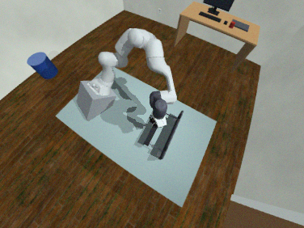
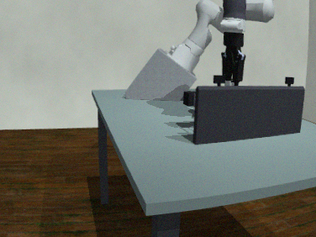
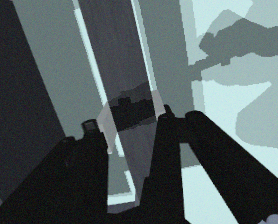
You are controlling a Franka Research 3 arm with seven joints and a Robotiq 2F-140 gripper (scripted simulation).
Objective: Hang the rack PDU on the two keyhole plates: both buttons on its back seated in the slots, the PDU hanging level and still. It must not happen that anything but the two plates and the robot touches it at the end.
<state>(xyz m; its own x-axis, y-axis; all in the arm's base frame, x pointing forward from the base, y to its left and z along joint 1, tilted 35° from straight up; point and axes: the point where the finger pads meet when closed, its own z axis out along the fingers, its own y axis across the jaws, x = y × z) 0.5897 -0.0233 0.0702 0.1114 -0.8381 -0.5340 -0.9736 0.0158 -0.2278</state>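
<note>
The rack PDU [image 1: 148, 137] [image 3: 115, 55] is a long dark grey bar above the table, just behind an upright dark panel [image 1: 172, 134] [image 2: 248, 113]. In the exterior view only the PDU's left end [image 2: 189, 97] shows past the panel. Two small black plates [image 2: 218, 80] [image 2: 289, 81] stick up at the panel's top edge. My gripper [image 1: 155, 123] [image 2: 232, 77] [image 3: 135, 106] points straight down and is shut on the PDU near its middle. I cannot see the buttons or the slots.
The arm's grey base block [image 1: 94, 101] [image 2: 160, 77] stands at the table's far left. The pale table [image 1: 190, 178] [image 2: 168, 168] runs well out in front of the panel. A blue bin [image 1: 42, 65] and a desk with a monitor [image 1: 220, 18] stand on the floor, well away.
</note>
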